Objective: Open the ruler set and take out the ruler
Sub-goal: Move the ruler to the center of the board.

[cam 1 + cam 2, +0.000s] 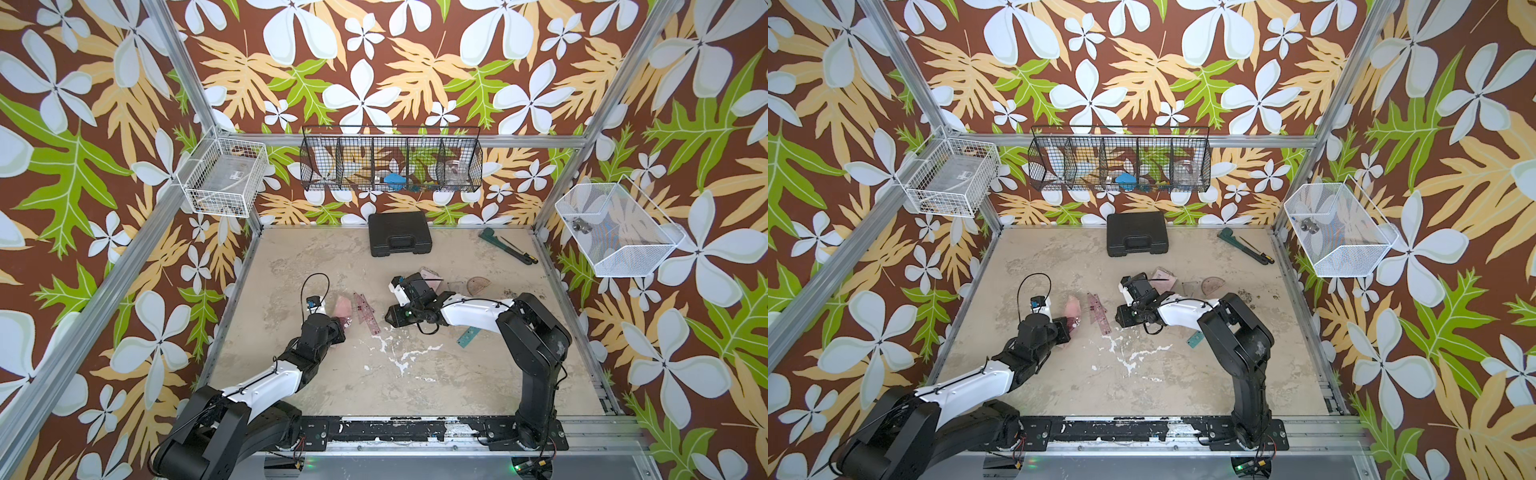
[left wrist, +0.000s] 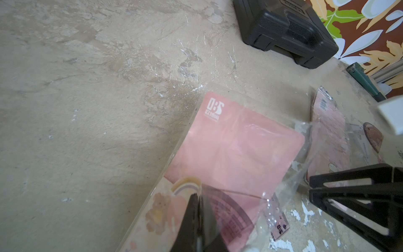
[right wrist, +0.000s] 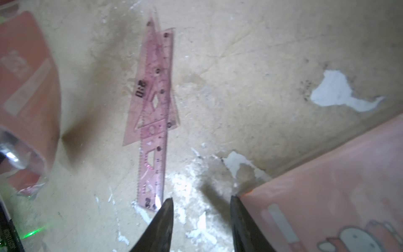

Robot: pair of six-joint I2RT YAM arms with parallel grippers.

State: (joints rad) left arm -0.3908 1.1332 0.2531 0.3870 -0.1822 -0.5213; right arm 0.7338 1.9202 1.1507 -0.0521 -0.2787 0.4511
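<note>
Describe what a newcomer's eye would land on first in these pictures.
The translucent pink plastic rulers lie loose in the middle of the worn beige table. The left gripper pinches a clear plastic packet with a pink card beside them, while the right gripper hangs open over one end of them.

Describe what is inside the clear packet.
A pink card and a pink protractor show through the packet. Its near end is hidden behind the left fingers.

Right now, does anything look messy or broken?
Yes. The rulers lie loose on the table, stacked crookedly. The tabletop is chipped, showing white patches. The packet has a crumpled clear end.
</note>
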